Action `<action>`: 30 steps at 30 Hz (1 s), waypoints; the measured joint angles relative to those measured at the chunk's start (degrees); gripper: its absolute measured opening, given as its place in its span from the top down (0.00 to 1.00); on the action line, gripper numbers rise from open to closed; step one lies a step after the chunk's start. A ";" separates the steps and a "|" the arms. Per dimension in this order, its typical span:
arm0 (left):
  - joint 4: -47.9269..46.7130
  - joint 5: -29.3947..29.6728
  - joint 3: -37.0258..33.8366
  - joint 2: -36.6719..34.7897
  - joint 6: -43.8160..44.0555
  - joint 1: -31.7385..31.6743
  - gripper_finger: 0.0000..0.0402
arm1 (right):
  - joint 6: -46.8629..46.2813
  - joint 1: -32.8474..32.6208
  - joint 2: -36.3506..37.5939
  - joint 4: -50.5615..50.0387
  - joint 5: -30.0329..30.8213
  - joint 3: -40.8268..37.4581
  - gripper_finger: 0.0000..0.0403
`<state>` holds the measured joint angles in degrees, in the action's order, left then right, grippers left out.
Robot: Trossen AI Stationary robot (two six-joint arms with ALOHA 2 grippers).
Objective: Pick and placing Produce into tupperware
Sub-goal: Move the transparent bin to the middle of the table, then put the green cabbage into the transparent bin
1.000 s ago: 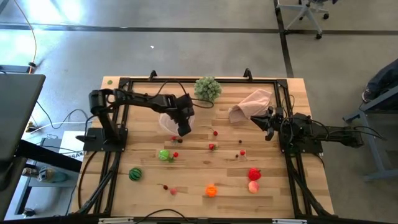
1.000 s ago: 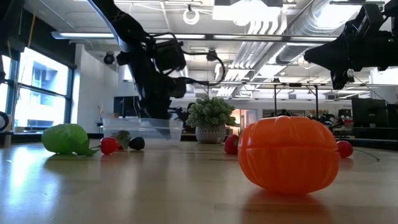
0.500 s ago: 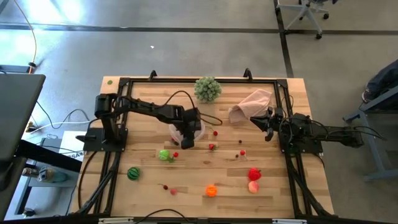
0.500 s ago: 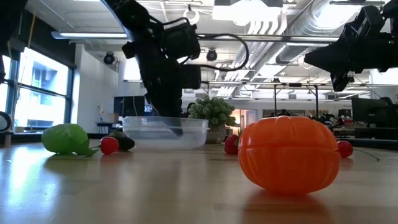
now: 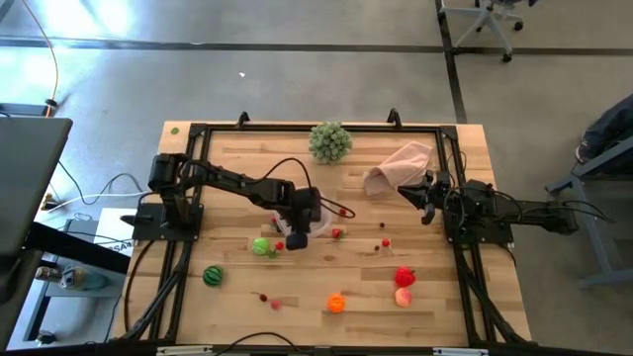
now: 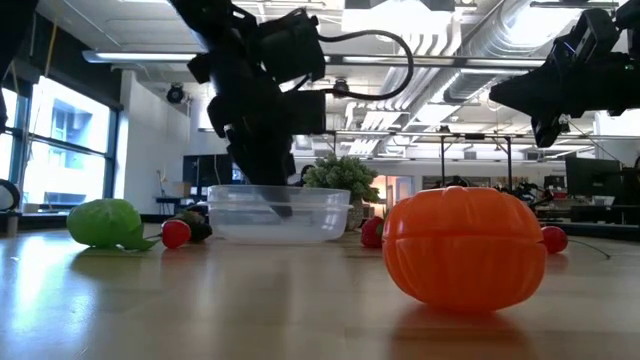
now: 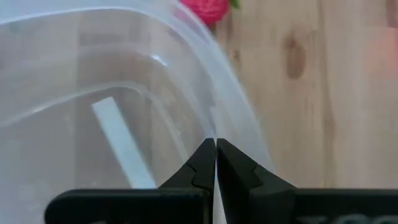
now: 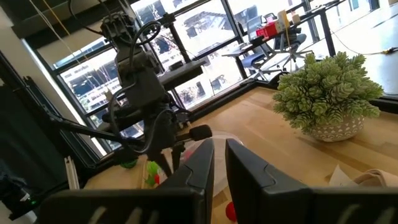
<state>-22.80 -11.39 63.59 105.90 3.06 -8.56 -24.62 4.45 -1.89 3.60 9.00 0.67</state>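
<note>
Pushing against the inside of the small clear rounded plastic tupperware [image 6: 279, 213] is the left end effector [image 7: 215, 157], whose fingers are pressed together, empty, against the thin wall, as the left wrist view shows; the container rests on the wooden surface [image 5: 435, 297] directly beneath it. By judgement the task is at its start: the container looks empty, and no produce has been placed inside. Just beside this end effector lie the light green piece [image 5: 261, 246], a small red berry [image 5: 280, 245] and another red piece [image 5: 336, 233]; farther off are the striped dark green ball [image 5: 212, 276], the orange pumpkin-shaped piece [image 5: 336, 304], the red piece [image 5: 404, 277] touching the pink piece [image 5: 403, 296], and tiny berries [image 5: 384, 242] scattered between. All of these remain to be moved. The right end effector [image 8: 219, 163] waits raised at the far side, near the pinkish-beige cloth [image 5: 401, 165], its fingers a little apart and holding nothing. In the high view the container is largely hidden under the left arm, so its outline is hard to make out there, and whether a small dark item seen low beside the light green piece is produce cannot be told
</note>
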 joint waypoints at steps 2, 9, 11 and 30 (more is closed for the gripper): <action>0.04 2.07 0.14 0.01 0.14 -0.21 0.99 | -0.01 0.00 0.00 0.00 -0.40 -0.01 0.93; -2.60 3.50 5.39 -0.01 0.11 -0.40 0.99 | -0.01 0.01 0.00 -0.05 -0.59 -0.01 0.93; -4.50 3.51 7.47 -0.01 -0.03 -0.39 0.99 | 0.00 0.00 0.00 -0.22 -0.61 -0.01 0.93; -38.11 25.04 30.00 -9.21 -2.78 -0.48 0.99 | 0.01 0.02 0.00 -0.20 -1.69 -0.01 0.93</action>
<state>-60.90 13.64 93.59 96.69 0.28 -9.04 -24.61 4.47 -1.89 3.39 7.31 0.67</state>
